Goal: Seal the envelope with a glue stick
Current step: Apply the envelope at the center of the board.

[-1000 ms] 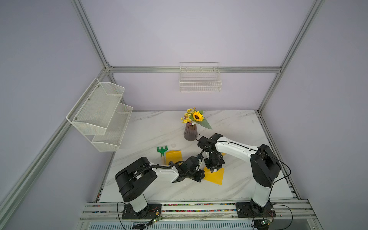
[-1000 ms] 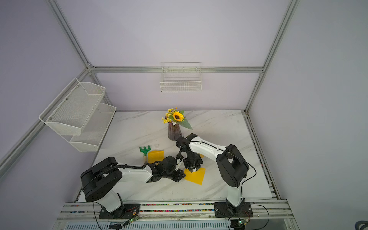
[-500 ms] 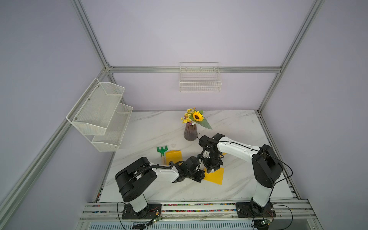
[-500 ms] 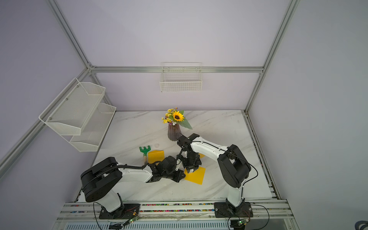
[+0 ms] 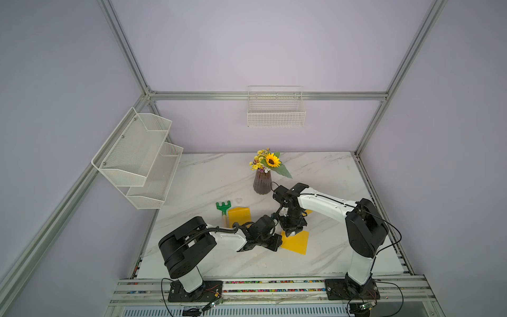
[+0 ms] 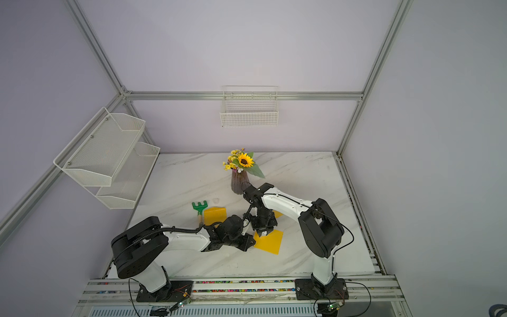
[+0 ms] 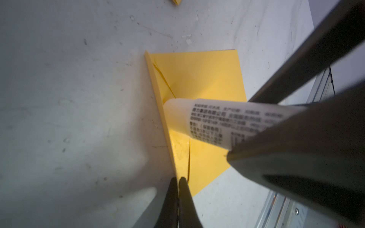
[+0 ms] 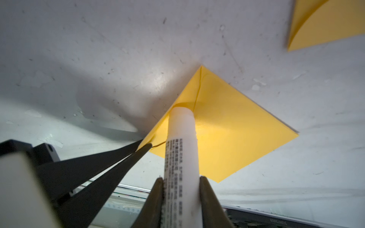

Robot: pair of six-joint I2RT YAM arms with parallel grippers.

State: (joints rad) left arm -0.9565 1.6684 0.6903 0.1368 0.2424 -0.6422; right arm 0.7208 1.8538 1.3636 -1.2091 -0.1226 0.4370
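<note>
We log soft, even, diffuse light in both top views, with no glare. The lavender walls shade darker toward the lower left and lower right of the frame. Shadows on the marble table are faint.

Left wrist view: the right gripper's fingers, close to the lens, blur heavily; glue stick print soft.

Right wrist view: a broad grey shadow and a bright sheen on the table beside the envelope; print sharper.

Top views overlook everything; wrist views (close) share the envelope.
</note>
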